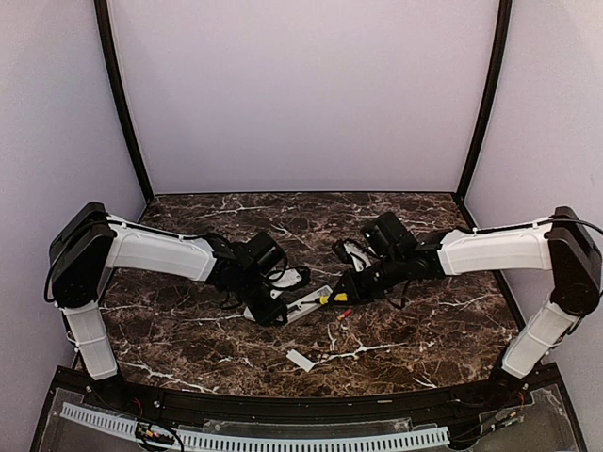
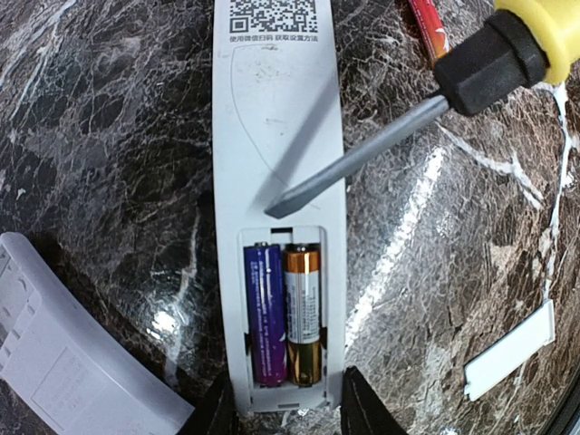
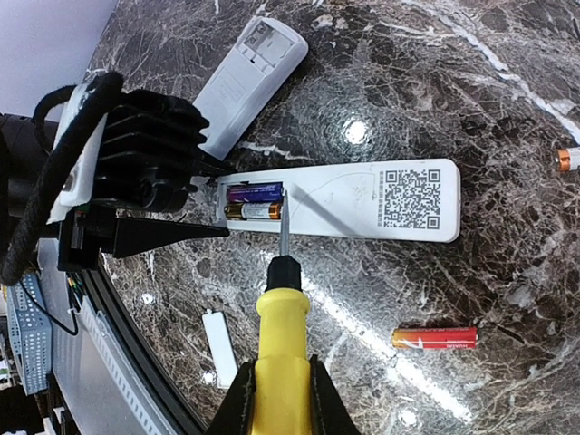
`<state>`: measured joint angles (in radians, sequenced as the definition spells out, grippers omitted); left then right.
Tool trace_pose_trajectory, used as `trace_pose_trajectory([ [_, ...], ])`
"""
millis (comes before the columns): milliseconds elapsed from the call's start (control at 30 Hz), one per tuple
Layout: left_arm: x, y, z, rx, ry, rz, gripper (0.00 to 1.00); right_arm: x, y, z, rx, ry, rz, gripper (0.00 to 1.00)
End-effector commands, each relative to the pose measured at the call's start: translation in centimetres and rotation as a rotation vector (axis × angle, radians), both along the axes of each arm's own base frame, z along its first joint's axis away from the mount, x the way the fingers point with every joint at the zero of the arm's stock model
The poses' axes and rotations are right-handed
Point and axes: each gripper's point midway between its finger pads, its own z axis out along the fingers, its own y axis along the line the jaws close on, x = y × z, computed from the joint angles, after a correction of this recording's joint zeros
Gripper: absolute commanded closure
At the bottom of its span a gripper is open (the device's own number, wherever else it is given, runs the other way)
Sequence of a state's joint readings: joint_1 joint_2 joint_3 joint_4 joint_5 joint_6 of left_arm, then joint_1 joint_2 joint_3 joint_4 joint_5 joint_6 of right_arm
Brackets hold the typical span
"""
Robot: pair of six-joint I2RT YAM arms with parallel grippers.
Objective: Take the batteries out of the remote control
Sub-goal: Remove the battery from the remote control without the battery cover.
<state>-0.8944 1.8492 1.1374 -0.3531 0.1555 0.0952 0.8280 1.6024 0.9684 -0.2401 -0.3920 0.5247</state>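
The white remote control point(image 2: 276, 118) lies back up with its compartment open. Two batteries sit side by side inside it, one purple point(image 2: 265, 313) and one gold and white point(image 2: 304, 313). My left gripper point(image 2: 288, 412) is shut on the compartment end of the remote, a finger on each long side. My right gripper point(image 3: 281, 381) is shut on a yellow-handled screwdriver point(image 3: 283, 317). Its flat tip point(image 2: 272, 211) rests at the compartment's inner edge, next to the battery ends. A red battery point(image 3: 435, 338) lies loose on the table to the right of the remote.
A second white remote point(image 3: 249, 77) with an empty open compartment lies beside the left gripper. A flat white back cover point(image 3: 220, 349) rests near the table's front edge. Another loose cell point(image 3: 566, 159) shows at the far right. The table is dark marble.
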Motion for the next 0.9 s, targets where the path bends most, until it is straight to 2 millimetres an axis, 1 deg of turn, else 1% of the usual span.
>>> trace_pose_trajectory([
  [0,-1.9,0.1,-1.7,0.029,0.037,-0.051,0.79,0.8,1.0,0.5,0.015,-0.031,0.001,1.00],
  [200,-1.9,0.0,-1.8,0.033,0.033,-0.052,0.79,0.7,1.2,0.3,0.018,-0.023,0.011,1.00],
  [567,-1.8,0.0,-1.8,0.038,0.028,-0.049,0.79,-0.5,1.7,-0.4,0.039,0.029,0.049,1.00],
  [733,-1.8,0.1,-1.8,0.041,0.028,-0.048,0.79,-0.1,1.7,-1.0,0.028,0.028,0.034,1.00],
  [867,-1.7,0.1,-1.9,0.044,0.025,-0.049,0.79,0.4,1.5,-1.1,0.013,0.015,0.006,1.00],
])
